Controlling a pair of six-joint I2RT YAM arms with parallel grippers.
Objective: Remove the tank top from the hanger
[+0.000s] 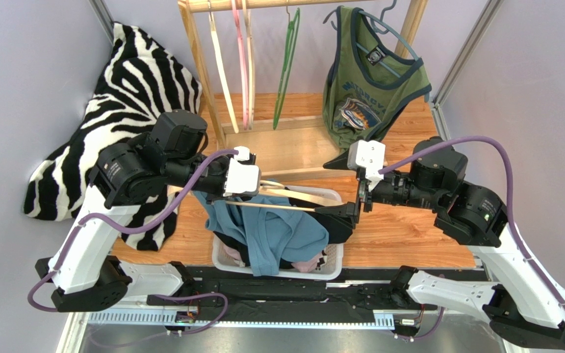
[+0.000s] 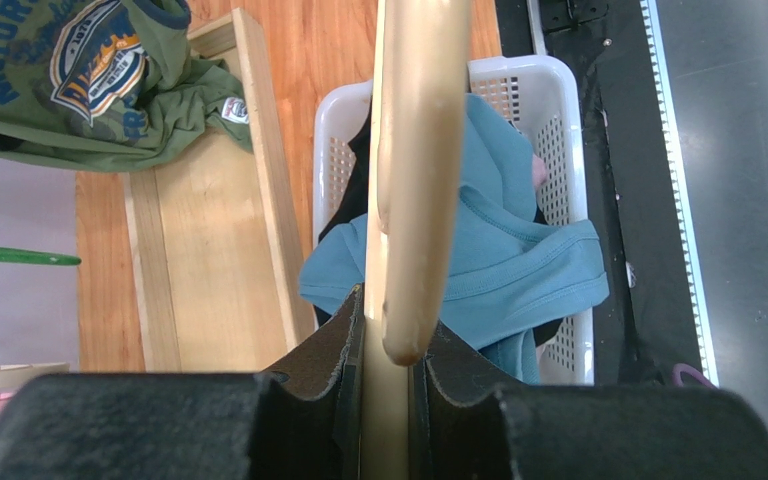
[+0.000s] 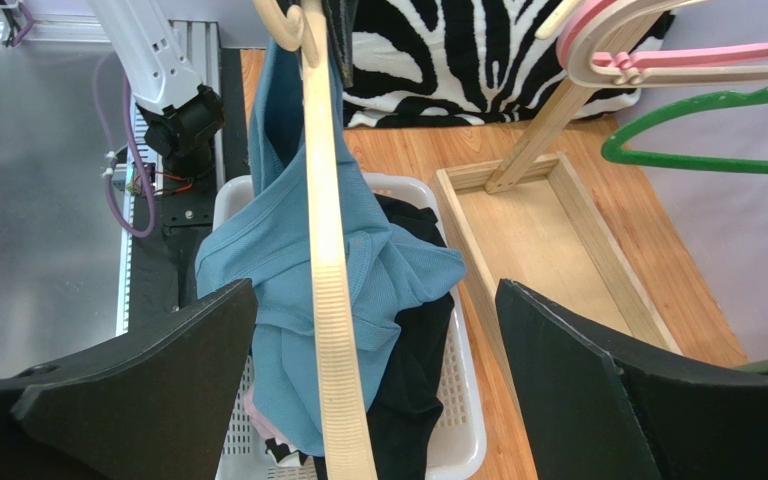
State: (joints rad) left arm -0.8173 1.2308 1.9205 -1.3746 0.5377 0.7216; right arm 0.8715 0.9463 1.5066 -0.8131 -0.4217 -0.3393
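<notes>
Left gripper holds the hanger level, lengthwise toward the right gripper.

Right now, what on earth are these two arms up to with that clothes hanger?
The left tool is clamped on a wooden hanger, holding it above a white laundry basket. A blue tank top is draped on the hanger and hangs down over the basket, so it is not off yet. The right tool is wide open around the hanger, gripping nothing. A green tank top hangs on the rack behind.
</notes>
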